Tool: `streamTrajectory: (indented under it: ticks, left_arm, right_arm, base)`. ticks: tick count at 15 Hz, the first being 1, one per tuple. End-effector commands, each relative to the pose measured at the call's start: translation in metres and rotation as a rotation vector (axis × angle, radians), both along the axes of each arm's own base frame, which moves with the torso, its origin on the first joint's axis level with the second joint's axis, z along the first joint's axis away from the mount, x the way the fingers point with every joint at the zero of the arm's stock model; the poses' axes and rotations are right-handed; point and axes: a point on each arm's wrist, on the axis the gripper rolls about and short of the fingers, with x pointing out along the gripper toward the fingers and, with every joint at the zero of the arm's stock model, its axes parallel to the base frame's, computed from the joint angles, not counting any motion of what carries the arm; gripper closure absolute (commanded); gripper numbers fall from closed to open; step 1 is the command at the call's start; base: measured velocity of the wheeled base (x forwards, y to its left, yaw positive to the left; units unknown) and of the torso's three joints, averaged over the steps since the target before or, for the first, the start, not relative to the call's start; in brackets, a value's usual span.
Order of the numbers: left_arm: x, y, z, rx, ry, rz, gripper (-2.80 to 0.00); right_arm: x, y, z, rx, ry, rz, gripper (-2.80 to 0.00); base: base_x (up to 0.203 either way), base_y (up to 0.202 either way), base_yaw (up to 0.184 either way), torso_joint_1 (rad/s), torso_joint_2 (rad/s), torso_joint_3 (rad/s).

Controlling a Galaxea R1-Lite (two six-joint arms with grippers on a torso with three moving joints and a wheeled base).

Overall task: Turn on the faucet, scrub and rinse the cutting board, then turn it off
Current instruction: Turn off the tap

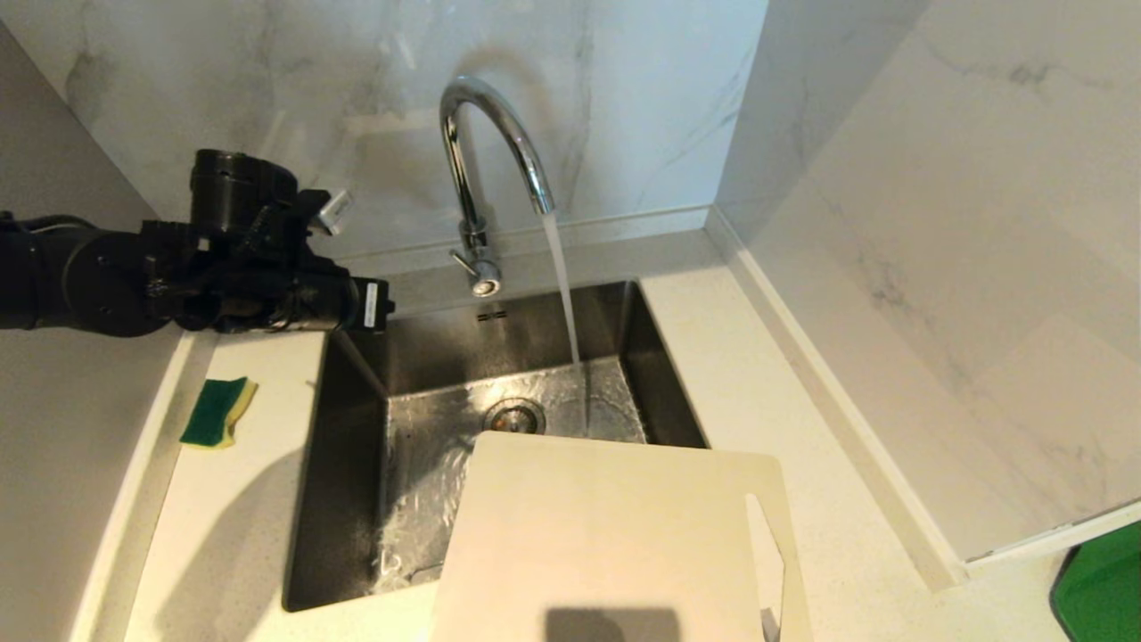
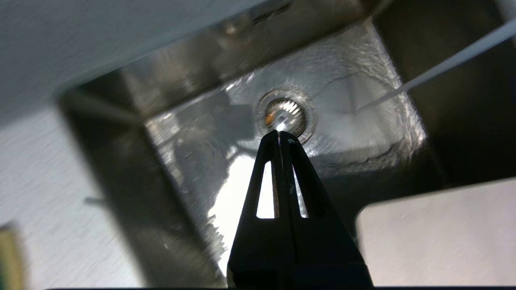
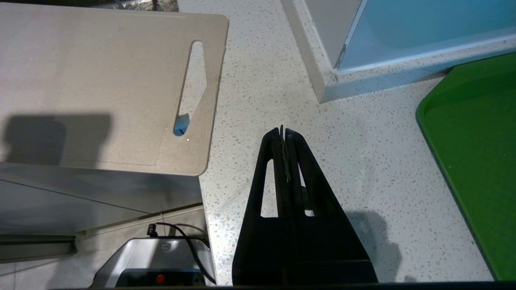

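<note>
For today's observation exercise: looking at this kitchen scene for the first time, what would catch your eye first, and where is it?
First, the stream of water pouring from the chrome faucet into the steel sink at the back. Next, the cream cutting board lying over the sink's near right corner. The black left gripper, shut, hangs at the sink's back left corner above a green sponge on the counter.
</note>
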Motion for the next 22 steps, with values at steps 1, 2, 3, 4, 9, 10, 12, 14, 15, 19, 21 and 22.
streamTrajectory:
  ticks: [1, 2, 3, 4, 9, 10, 12, 14, 15, 19, 21, 22]
  left_arm:
    - [0.018, -0.025, -0.010, -0.013, 0.019, -0.038, 0.00]
    - [0.019, -0.034, -0.007, -0.030, 0.018, -0.049, 0.00]
    - [0.022, -0.041, -0.007, -0.044, 0.016, -0.056, 0.00]
    - [0.025, -0.046, -0.009, -0.049, 0.016, -0.061, 0.00]
    - [0.041, -0.054, -0.008, -0.069, -0.017, -0.060, 0.00]
    - [0.046, -0.056, -0.007, -0.075, -0.029, -0.054, 0.00]
    - [0.055, -0.059, -0.006, -0.086, -0.054, -0.043, 0.00]
    - [0.066, -0.060, -0.010, -0.079, -0.073, -0.001, 0.00]
    - [0.069, -0.060, -0.014, -0.067, -0.077, 0.011, 0.00]
    - [0.077, -0.051, -0.020, -0.055, -0.075, 0.030, 0.00]
    - [0.078, -0.051, -0.021, -0.056, -0.079, 0.032, 0.00]
    - [0.079, -0.051, -0.020, -0.061, -0.091, 0.034, 0.00]
  right_arm:
    - [0.000, 0.000, 0.000, 0.000, 0.001, 0.000, 0.00]
    - [0.000, 0.000, 0.000, 0.000, 0.001, 0.001, 0.00]
    - [0.000, 0.000, 0.000, 0.000, 0.001, 0.000, 0.00]
    - [0.000, 0.000, 0.000, 0.000, 0.001, 0.000, 0.00]
    - [0.000, 0.000, 0.000, 0.000, 0.001, 0.000, 0.00]
    - [0.000, 0.000, 0.000, 0.000, 0.001, 0.000, 0.00]
    - [0.000, 0.000, 0.000, 0.000, 0.001, 0.000, 0.00]
    - [0.000, 0.000, 0.000, 0.000, 0.001, 0.002, 0.00]
    - [0.000, 0.000, 0.000, 0.000, 0.001, 0.000, 0.00]
    - [0.000, 0.000, 0.000, 0.000, 0.001, 0.000, 0.00]
    - [0.000, 0.000, 0.000, 0.000, 0.002, 0.000, 0.00]
    - [0.000, 0.000, 0.000, 0.000, 0.001, 0.001, 0.00]
  base:
    - [0.000, 0.000, 0.000, 0.000, 0.00, 0.000]
    - [0.000, 0.000, 0.000, 0.000, 0.00, 0.000]
    - [0.000, 0.000, 0.000, 0.000, 0.00, 0.000]
    - [0.000, 0.000, 0.000, 0.000, 0.00, 0.000]
    - [0.000, 0.000, 0.000, 0.000, 0.00, 0.000]
    - [0.000, 0.000, 0.000, 0.000, 0.00, 0.000]
    - [0.000, 0.000, 0.000, 0.000, 0.00, 0.000]
    - [0.000, 0.000, 0.000, 0.000, 0.00, 0.000]
    - [0.000, 0.000, 0.000, 0.000, 0.00, 0.000]
    - [0.000, 0.000, 0.000, 0.000, 0.00, 0.000]
    - [0.000, 0.000, 0.000, 0.000, 0.00, 0.000]
    - [0.000, 0.000, 0.000, 0.000, 0.00, 0.000]
